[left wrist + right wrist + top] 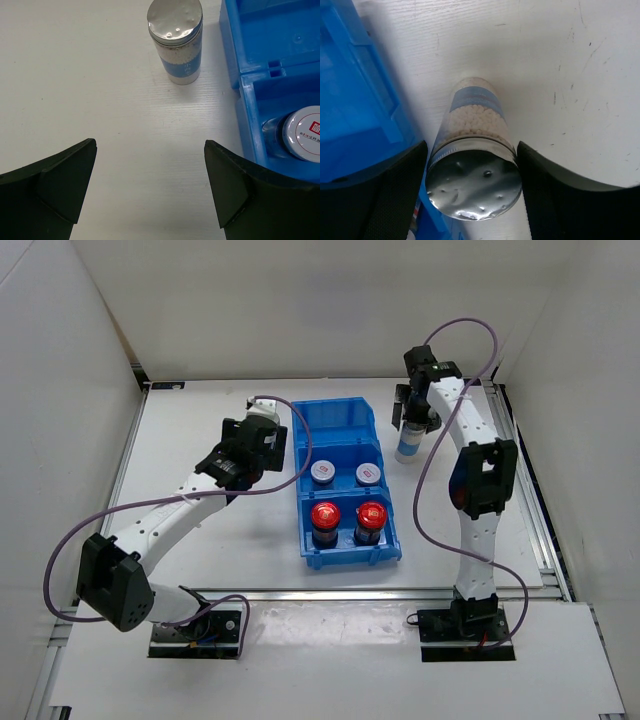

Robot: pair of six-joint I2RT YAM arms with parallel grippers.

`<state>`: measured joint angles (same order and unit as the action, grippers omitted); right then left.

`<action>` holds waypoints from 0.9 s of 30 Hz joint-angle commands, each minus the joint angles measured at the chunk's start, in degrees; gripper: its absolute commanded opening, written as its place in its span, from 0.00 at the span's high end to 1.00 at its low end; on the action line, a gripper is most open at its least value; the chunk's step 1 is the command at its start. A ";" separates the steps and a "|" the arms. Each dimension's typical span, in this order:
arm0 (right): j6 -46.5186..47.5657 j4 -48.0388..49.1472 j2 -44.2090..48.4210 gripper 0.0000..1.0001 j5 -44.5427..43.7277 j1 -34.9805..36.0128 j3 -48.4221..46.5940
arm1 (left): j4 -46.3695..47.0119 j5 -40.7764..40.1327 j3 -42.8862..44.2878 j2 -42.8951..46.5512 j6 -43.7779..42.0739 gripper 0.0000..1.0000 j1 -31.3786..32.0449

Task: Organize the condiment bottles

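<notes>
While left end effector (150,145) gapes empty, right end effector (471,146) clamps grey-capped bottle (476,112).

Top cam's high behind my bases, looking down on the whole table (230,550). Left wrist cam rides well above the table, facing down; right one's jammed right over a grey-capped bottle (472,190). All three catch the blue bin (335,430).

Dark red-capped bottles (326,517) and short white-lidded bottles (322,473) stand in a blue plastic bin (335,420); tall white-blue grey-capped bottles (175,42) flank it, seemingly upright.
</notes>
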<state>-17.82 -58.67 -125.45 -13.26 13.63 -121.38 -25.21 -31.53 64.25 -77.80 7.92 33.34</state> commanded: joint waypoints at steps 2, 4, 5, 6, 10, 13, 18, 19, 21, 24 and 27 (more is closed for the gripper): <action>-0.63 -0.13 0.99 0.37 0.95 0.00 -0.97 | 0.78 -0.82 2.11 0.54 -0.01 0.01 0.06; -0.63 0.49 2.74 0.48 0.95 0.00 -0.35 | 0.25 -0.82 2.11 0.54 -0.01 0.01 0.06; -0.63 1.19 3.45 0.62 -0.44 0.00 -0.35 | 0.25 -0.82 2.11 0.54 -0.01 0.01 0.06; -1.15 1.19 5.11 0.67 -1.15 0.00 -0.35 | 0.25 -0.82 2.11 0.54 -0.01 0.01 0.06; -2.39 3.65 11.25 0.89 -3.70 0.00 0.35 | 0.25 -0.82 2.11 0.54 -0.01 0.01 0.06; -1.87 8.21 16.36 0.97 -3.71 1.39 1.76 | 0.25 -0.82 2.63 0.02 -0.01 0.01 0.06; 0.33 9.81 16.12 1.00 -0.39 4.21 -3.58 | 0.25 -1.34 2.64 -0.51 -0.01 0.01 0.06; 1.03 9.20 15.42 1.00 0.59 5.00 -6.03 | 0.25 -1.34 2.64 -0.51 -0.01 0.01 0.06; 1.73 9.19 13.31 1.00 2.17 5.80 -7.98 | 0.25 -1.34 3.16 -0.51 -0.01 0.01 0.06; 3.67 7.10 8.31 1.00 7.79 8.07 -13.59 | 0.25 -1.34 3.16 -0.51 -0.01 0.01 0.06; 4.28 5.34 4.79 1.00 9.21 8.87 -17.46 | 0.25 -1.34 3.16 -0.51 -0.54 0.01 0.06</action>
<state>-15.90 -53.08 -116.33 -8.34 21.65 -133.88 -25.23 -31.99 65.17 -78.54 7.92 33.34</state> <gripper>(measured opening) 0.654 0.990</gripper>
